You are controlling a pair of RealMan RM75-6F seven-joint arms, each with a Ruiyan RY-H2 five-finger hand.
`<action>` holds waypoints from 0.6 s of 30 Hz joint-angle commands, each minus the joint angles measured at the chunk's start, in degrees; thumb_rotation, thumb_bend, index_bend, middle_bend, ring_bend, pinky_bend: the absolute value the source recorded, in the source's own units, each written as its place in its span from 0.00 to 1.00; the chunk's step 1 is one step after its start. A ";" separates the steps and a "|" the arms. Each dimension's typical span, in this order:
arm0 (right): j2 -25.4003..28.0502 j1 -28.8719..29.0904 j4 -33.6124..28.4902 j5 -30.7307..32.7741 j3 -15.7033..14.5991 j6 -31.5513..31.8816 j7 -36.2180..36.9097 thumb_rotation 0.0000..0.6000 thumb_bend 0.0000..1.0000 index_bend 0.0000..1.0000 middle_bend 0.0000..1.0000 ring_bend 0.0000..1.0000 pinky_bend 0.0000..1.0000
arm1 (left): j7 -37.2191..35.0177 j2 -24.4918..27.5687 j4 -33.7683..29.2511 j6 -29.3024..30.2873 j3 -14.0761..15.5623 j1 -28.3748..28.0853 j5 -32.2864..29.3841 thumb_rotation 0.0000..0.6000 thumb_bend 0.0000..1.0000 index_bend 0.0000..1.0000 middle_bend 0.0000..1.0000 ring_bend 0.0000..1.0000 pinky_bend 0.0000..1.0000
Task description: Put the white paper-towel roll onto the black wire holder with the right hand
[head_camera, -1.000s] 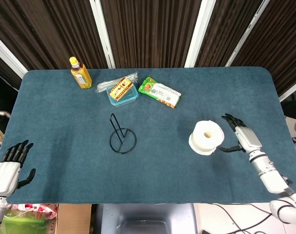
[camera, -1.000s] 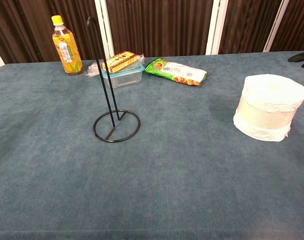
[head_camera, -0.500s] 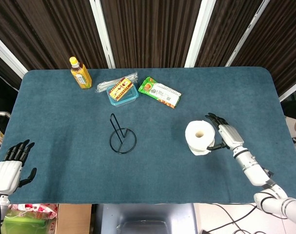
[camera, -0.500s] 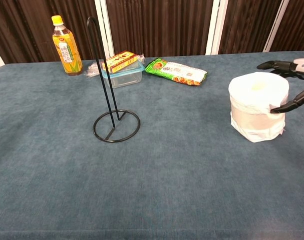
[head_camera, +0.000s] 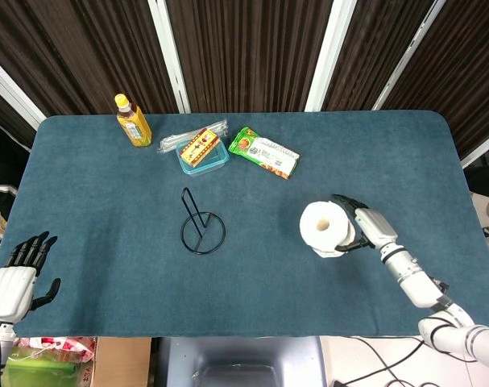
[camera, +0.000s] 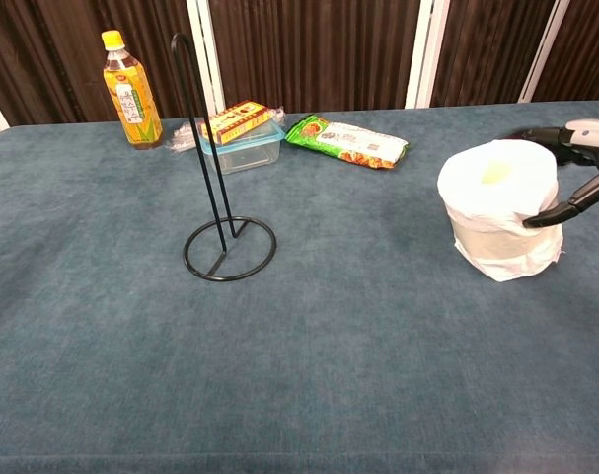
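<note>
Right hand [head_camera: 366,227] is wrapping around the white paper-towel roll [head_camera: 325,228], fingers [camera: 556,210] curling over its right side, thumb and fingers pressing opposite faces, so it is gripping the roll. Roll is standing upright, core hole facing up, on the right-center of the blue counter [head_camera: 107,185]; chest view is showing its lower edge looking slightly tilted, cannot tell if it is fully resting on the cloth. Loose sheet is hanging ragged at the bottom. Black wire holder [head_camera: 200,223] is sitting well apart to the left of the roll, round base flat on the counter, upright loop post bare. Left hand [head_camera: 17,272] is hanging at the near-left counter edge, fingers apart, holding nothing, touching nothing. Along the far side: yellow drink bottle [head_camera: 133,121] standing upright, clear container [head_camera: 202,153] with a snack box [head_camera: 199,146] lying on it, green snack packet [head_camera: 264,152] lying flat just beside it to the right.
</note>
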 commanded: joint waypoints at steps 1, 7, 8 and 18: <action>0.13 0.32 0.12 0.54 -0.31 -1.11 -0.87 1.00 0.30 0.72 0.59 0.59 0.69 | 0.17 -0.15 -0.03 0.03 -0.08 -0.05 -0.06 1.00 0.43 0.00 0.00 0.00 0.12; 0.71 0.60 -0.68 0.49 -0.50 -0.92 -1.77 1.00 0.39 0.89 0.73 0.74 0.83 | -0.10 -0.12 0.22 0.15 0.05 -0.02 0.19 1.00 0.43 0.00 0.00 0.00 0.12; 0.74 0.48 -0.67 0.53 -0.46 -0.48 -2.32 1.00 0.39 0.91 0.75 0.75 0.84 | -0.06 -0.12 0.21 0.17 0.05 -0.03 0.22 1.00 0.43 0.00 0.00 0.00 0.12; 0.06 -3.48 -1.04 -0.07 1.86 11.86 1.03 1.00 0.41 0.99 0.80 0.81 0.89 | 0.09 -0.25 0.14 0.44 0.17 -0.01 0.57 1.00 0.43 0.00 0.00 0.00 0.12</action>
